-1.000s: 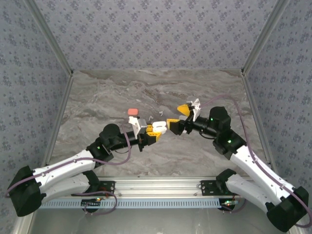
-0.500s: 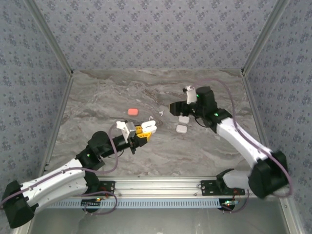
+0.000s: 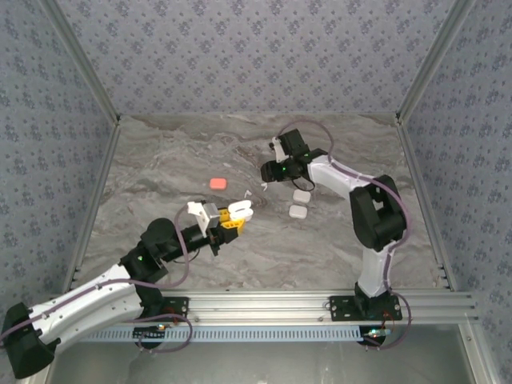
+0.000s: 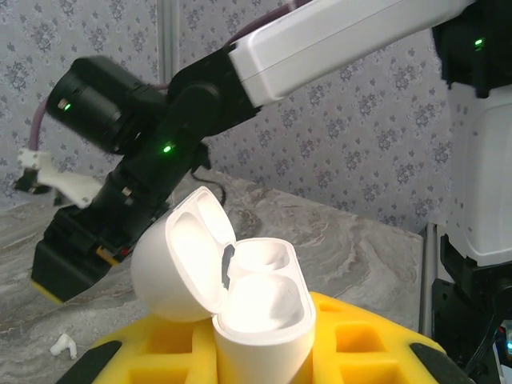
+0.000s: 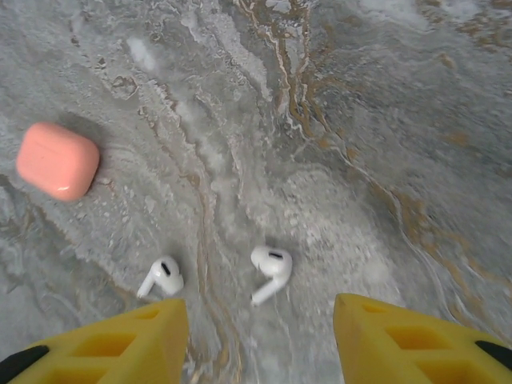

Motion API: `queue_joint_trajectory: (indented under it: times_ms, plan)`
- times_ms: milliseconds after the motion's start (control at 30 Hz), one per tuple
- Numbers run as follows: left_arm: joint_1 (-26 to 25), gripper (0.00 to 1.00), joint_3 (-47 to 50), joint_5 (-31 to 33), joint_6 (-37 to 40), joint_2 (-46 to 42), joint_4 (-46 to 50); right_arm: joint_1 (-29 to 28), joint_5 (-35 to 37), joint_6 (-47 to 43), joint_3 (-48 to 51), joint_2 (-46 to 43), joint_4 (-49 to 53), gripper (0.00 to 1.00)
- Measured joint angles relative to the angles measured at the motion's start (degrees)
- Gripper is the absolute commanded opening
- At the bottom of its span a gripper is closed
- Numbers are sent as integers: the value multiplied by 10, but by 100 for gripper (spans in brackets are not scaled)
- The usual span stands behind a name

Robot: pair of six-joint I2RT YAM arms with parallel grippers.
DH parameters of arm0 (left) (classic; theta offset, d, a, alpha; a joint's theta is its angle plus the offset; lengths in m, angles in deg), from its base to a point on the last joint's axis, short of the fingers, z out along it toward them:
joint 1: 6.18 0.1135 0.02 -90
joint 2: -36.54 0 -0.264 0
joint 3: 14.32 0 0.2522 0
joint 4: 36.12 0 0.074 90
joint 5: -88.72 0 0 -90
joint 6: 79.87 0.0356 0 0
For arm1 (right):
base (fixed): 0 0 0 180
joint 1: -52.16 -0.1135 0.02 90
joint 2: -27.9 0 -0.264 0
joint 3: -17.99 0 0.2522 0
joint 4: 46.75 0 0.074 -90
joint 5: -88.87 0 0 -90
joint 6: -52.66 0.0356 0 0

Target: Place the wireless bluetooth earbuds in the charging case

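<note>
L hand (image 3: pixel 234 218) clamped on open white case (image 4: pixel 258 308); R hand (image 5: pixel 258 348) jaws apart, empty, over 2 white stemmed earbuds (image 5: pixel 270 272).

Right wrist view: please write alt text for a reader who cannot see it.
Two white earbuds lie apart on a grey marbled table, just ahead of the open right gripper, whose yellow fingers frame the bottom edge. A closed pink case lies at the upper left.
</note>
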Motion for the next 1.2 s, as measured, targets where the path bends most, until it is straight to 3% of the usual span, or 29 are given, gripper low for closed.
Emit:
queue_joint_trajectory:
  times_ms: [400, 1200]
  plan:
    - [0, 0, 0, 9, 0, -14, 17, -12, 1, 3, -82, 125, 26, 46]
    - [0, 0, 0, 17, 0, -25, 28, -20, 18, 6, -76, 127, 23, 34]
